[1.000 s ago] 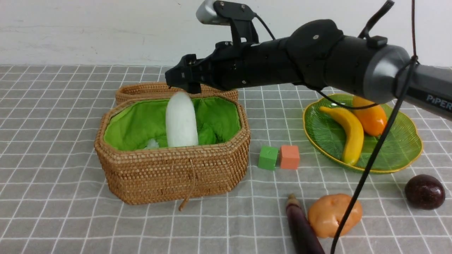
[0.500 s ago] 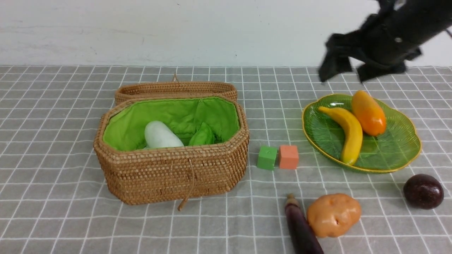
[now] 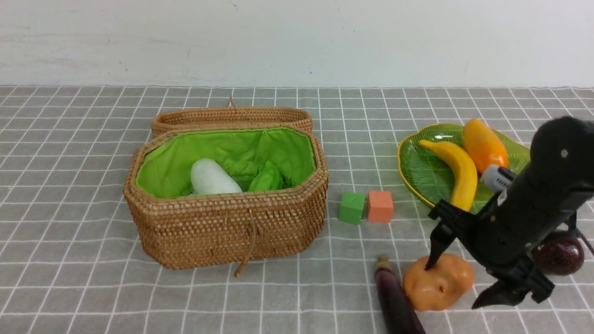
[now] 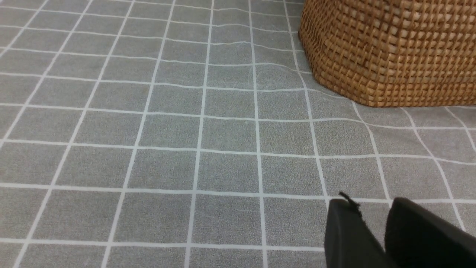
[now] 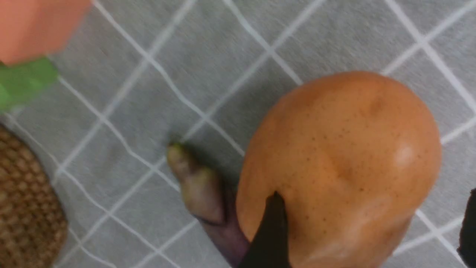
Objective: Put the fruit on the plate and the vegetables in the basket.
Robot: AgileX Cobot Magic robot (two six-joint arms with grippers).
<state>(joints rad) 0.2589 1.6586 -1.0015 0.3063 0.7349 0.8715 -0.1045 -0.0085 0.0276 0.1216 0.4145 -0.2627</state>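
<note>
The right pincer is hanging wide open over the potato, holding nothing; one finger is lying across the potato's top, the other is reaching past its far side. The step in hand is looking like the grasp; the jaws should be centring over the thickest part before they come down and close, since the skin is glossy and lumpy and is likely to be slipping out of an off-centre pinch. The eggplant is lying right against the potato, so the finger on that side is needing a clean gap. The left pincer is sitting low over the table near the basket, narrow and gripping nothing.

Counting: three fruits, the banana and mango lying on the plate, the maroon fruit waiting on the table behind the arm; four vegetables, the white one and green gourd resting in the basket, two outside; two cubes, green and orange.
</note>
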